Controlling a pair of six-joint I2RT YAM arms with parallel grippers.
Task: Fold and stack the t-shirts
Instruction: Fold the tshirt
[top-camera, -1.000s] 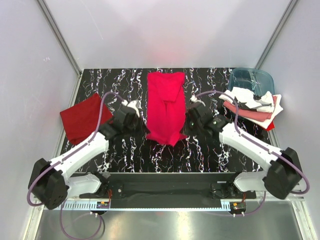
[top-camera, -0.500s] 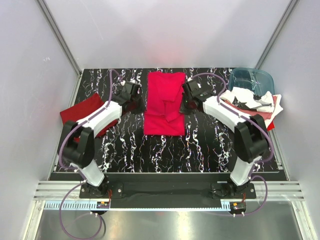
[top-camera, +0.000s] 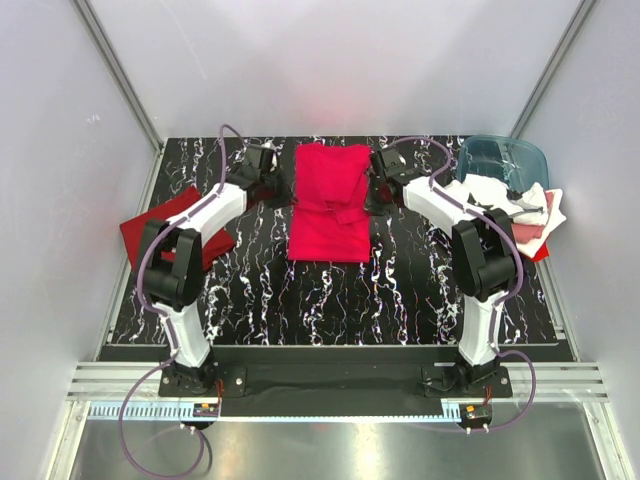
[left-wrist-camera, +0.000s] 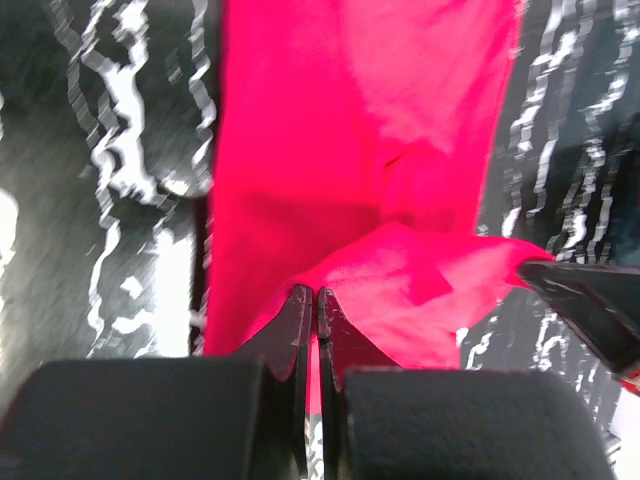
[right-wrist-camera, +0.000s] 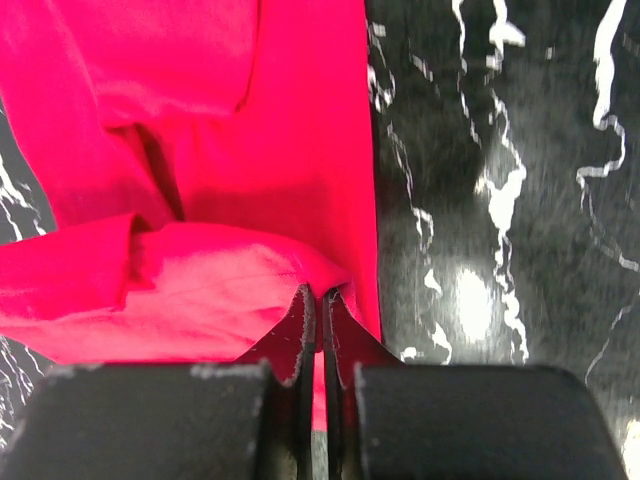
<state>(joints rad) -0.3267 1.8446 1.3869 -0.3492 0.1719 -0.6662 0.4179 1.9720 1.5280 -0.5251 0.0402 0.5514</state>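
Note:
The bright crimson t-shirt (top-camera: 328, 195) lies lengthwise at the middle of the table, its near part doubled over onto itself. My left gripper (top-camera: 284, 196) is at its left edge. In the left wrist view the left gripper (left-wrist-camera: 311, 293) is shut on a corner of the raised crimson fold (left-wrist-camera: 400, 290). My right gripper (top-camera: 368, 203) is at the right edge. In the right wrist view the right gripper (right-wrist-camera: 313, 292) is shut on the other corner of the fold (right-wrist-camera: 200, 290). A darker red t-shirt (top-camera: 160, 235) lies folded at the left.
A heap of white, salmon pink and red t-shirts (top-camera: 510, 210) sits at the right, partly over a translucent blue-teal tub (top-camera: 500, 158). The black marbled table (top-camera: 330, 300) is bounded by grey walls. Both arms stretch far out from their bases.
Both grippers have carried the crimson shirt's near hem away from the bases toward the far side, doubling the cloth over. The shirt now looks shorter. Both arms have stretched out.

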